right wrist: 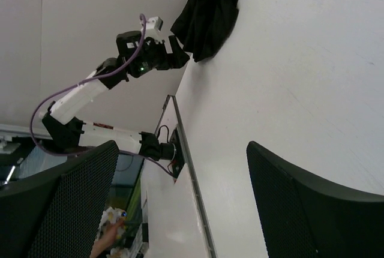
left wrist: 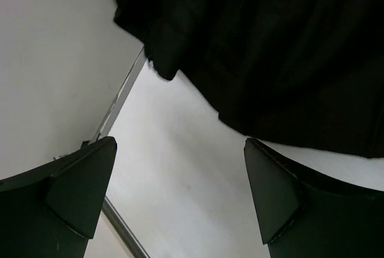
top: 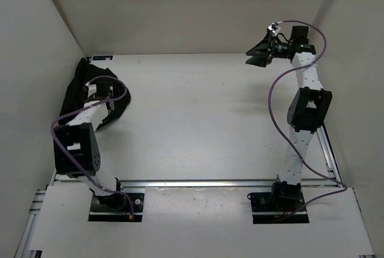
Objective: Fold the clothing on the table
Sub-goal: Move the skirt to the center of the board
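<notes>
The black clothing (top: 77,90) lies bunched along the left edge of the white table (top: 198,120), against the left wall. My left gripper (top: 108,99) hovers at that heap. In the left wrist view the left gripper (left wrist: 180,143) is open with only bare table between the jaws, and the clothing (left wrist: 270,48) fills the top just beyond the fingertips, apart from them. My right gripper (top: 258,54) hangs raised at the far right corner, pointing left. The right gripper (right wrist: 183,144) is open and holds nothing. From there the clothing (right wrist: 207,6) shows far off beside the left arm (right wrist: 90,87).
An aluminium rail (left wrist: 120,99) runs along the table's left edge under the wall. Another rail (top: 198,183) borders the near edge in front of the arm bases. White walls (top: 36,60) close in the left, back and right sides.
</notes>
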